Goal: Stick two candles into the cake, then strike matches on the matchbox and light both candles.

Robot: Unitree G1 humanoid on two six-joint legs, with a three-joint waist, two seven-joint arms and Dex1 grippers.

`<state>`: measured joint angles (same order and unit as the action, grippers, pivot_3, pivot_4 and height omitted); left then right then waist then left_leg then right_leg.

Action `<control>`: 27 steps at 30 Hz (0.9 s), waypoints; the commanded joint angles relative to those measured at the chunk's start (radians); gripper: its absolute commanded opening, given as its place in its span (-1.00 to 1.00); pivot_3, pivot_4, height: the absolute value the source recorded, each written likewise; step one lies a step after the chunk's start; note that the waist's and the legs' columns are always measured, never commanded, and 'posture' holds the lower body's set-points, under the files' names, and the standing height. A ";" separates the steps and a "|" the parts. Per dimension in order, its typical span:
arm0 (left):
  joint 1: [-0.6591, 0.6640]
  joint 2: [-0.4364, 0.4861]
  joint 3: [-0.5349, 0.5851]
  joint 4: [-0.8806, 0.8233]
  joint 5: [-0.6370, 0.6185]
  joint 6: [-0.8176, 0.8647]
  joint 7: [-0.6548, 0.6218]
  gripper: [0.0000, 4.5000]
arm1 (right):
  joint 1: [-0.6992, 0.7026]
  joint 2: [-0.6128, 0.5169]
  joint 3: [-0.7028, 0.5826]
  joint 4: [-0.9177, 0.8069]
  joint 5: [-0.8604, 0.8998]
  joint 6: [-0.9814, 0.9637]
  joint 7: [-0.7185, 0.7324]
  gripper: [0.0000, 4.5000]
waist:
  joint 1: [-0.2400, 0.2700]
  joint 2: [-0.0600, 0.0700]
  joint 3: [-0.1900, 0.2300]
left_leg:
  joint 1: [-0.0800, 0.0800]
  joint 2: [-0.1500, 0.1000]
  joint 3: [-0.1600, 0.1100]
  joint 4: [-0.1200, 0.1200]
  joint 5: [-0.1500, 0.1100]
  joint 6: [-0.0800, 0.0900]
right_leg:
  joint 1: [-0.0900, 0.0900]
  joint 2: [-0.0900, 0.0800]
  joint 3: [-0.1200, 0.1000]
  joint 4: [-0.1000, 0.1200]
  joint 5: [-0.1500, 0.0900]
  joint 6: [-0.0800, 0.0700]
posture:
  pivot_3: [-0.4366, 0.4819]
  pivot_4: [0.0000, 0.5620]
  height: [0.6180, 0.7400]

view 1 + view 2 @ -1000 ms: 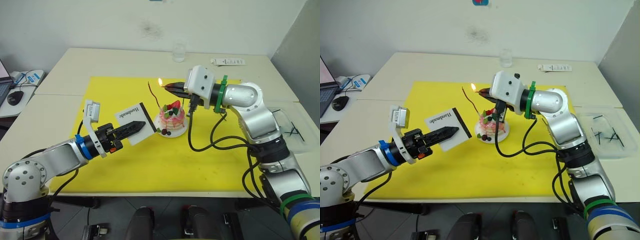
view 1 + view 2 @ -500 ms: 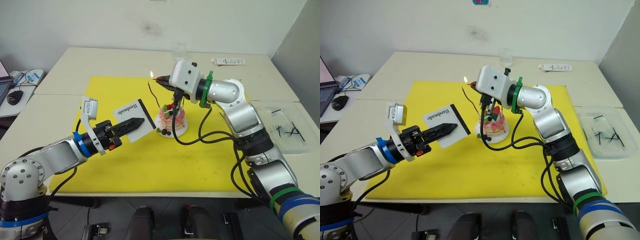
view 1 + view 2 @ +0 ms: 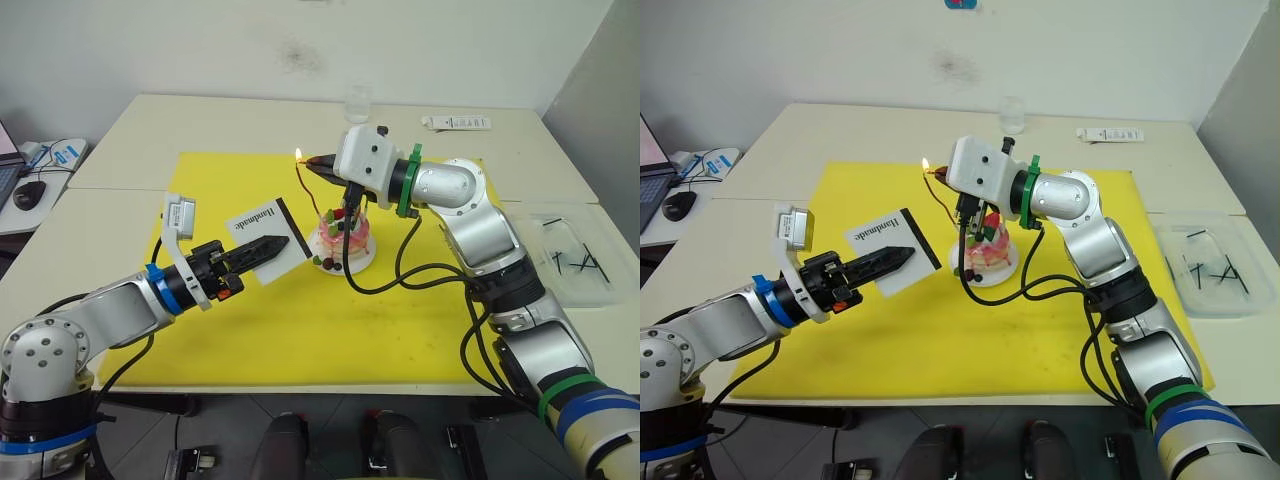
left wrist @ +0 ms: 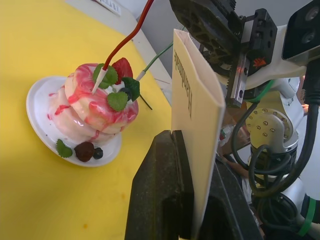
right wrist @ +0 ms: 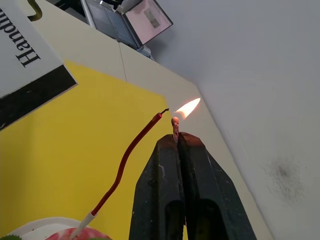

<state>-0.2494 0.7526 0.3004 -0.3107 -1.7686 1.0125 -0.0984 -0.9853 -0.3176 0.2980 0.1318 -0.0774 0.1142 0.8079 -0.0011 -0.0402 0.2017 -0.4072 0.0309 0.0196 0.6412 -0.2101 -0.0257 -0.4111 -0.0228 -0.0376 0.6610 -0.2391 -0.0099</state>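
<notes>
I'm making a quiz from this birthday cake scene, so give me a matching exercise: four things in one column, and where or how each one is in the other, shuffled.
Things:
1. matchbox
2. burning match
3. red-brown candle
4. spare matches

States:
A. stuck in the cake, wick beside the flame
B. lying in a clear tray
C. clamped in the left pincer
D. clamped in the right pincer

Pairs: 1-C, 2-D, 3-A, 4-B

You have the cake [image 3: 343,240] on its plate [image 3: 364,262] mid-mat [image 3: 300,330] | matchbox [image 3: 266,243] just left of cake, held above the mat | both candles [image 4: 125,45] in cake | tray [image 3: 590,262] far right | glass [image 3: 357,103] behind mat
</notes>
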 commanded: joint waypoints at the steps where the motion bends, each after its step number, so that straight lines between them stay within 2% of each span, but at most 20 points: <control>1: -0.008 0.014 0.004 -0.031 -0.017 -0.016 -0.011 -1.00 | -0.015 0.003 -0.001 -0.042 0.000 -0.015 0.004 -0.98 | 0.000 0.000 0.000 | 0.000 0.000 0.000 0.000 0.000 0.000 | 0.000 0.000 0.000 0.000 0.000 0.000 | -0.05 -0.47 1.00; 27: -0.005 0.018 -0.001 -0.029 -0.008 -0.012 -0.037 -1.00 | -0.008 -0.001 -0.012 -0.046 -0.002 -0.012 0.021 -0.98 | 0.000 0.000 0.000 | -0.001 0.000 0.000 -0.001 0.000 0.000 | -0.001 0.000 0.000 -0.001 0.000 0.000 | -0.05 -0.47 1.00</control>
<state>-0.2485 0.7544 0.2940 -0.3107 -1.7680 1.0125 -0.1212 -0.9849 -0.3151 0.2981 0.1262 -0.0871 0.1142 0.8285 -0.0012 -0.0401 0.2017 -0.4080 0.0309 0.0196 0.6406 -0.2101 -0.0257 -0.4121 -0.0227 -0.0377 0.6605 -0.2391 -0.0100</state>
